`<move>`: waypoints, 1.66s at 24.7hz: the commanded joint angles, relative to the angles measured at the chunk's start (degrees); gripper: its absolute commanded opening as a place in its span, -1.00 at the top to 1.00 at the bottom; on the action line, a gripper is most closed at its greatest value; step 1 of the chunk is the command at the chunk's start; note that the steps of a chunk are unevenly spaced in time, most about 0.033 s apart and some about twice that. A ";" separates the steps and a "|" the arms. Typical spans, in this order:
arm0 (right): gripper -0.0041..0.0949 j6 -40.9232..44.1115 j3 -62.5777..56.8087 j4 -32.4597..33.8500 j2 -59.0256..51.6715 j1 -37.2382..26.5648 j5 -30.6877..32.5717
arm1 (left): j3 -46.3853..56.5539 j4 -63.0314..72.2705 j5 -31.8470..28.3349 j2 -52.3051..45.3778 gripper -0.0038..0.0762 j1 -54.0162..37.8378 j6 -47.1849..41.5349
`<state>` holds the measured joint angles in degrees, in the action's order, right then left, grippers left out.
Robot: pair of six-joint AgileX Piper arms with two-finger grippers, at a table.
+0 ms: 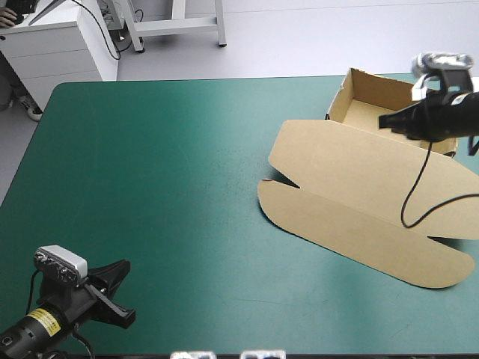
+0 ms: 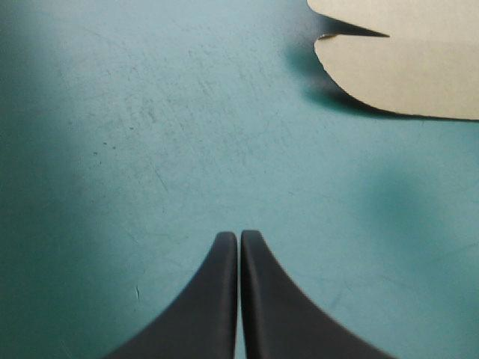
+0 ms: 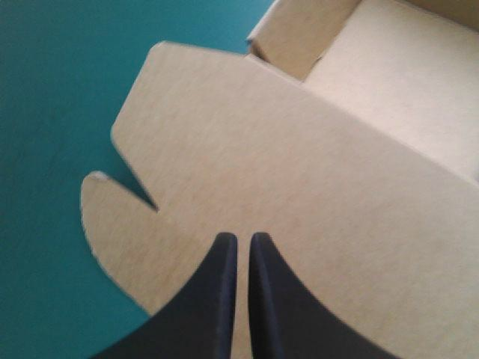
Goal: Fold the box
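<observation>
— Closest in, the left gripper (image 2: 239, 236): its two broad black fingers are pressed together into one point, holding nothing, low over the teal-green table cover (image 2: 150, 149) near the table's near left corner.
— And the box?
— The brown cardboard box (image 1: 352, 187) sits toward the far right of the table. Its tray (image 1: 367, 93) has its walls up. The wide lid panel (image 3: 299, 194), with rounded flaps, lies flat on the cover and reaches toward the near edge.
— Right gripper?
— The right gripper (image 3: 243, 238) hangs above the lid, close to the crease where it joins the tray. Its fingers are all but touching and grip nothing.
— What could go wrong?
— Sliding, I'd judge. A push from one arm alone could shove the light box toward the right edge, because the left gripper is well apart and can't brace it. Closed fingers also can't catch an edge lying flush on the cover, so they might skate over the board or crease it off the fold line.
— Anything in the way?
— Only the raised tray wall just beyond the right fingers. A careless dip could dent it.
</observation>
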<state>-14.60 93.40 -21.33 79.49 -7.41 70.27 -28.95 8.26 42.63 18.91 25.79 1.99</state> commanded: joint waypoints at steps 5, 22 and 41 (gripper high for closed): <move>0.95 -4.37 -16.30 -0.10 -15.40 13.05 -6.92 | -1.58 2.53 0.38 0.58 0.92 0.34 -0.08; 0.95 -10.13 -58.20 1.27 -51.93 16.83 -33.96 | -1.58 8.64 1.37 0.58 0.92 0.34 4.55; 0.95 -1.55 -69.88 8.79 -64.38 16.83 -33.67 | 4.27 11.35 -2.22 -8.67 0.92 0.34 10.31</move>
<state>-16.40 21.91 -12.40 14.71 9.51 39.27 -23.28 18.09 44.34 9.58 25.79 12.45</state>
